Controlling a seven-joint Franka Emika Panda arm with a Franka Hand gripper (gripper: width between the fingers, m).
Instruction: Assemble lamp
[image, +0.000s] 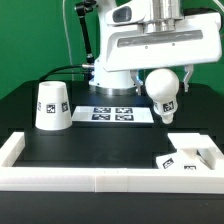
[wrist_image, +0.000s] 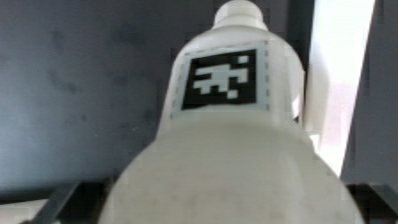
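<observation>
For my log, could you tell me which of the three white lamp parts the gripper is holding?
The ball-headed bulb; the shade and the base sit free on the table.

The white bulb (image: 162, 85) is off the desk, ball uppermost and tagged stem pointing down. The tapered shade (image: 52, 106) stands wide end down at the exterior view's left. The flat base (image: 190, 152) lies at the right, tags up.
</observation>
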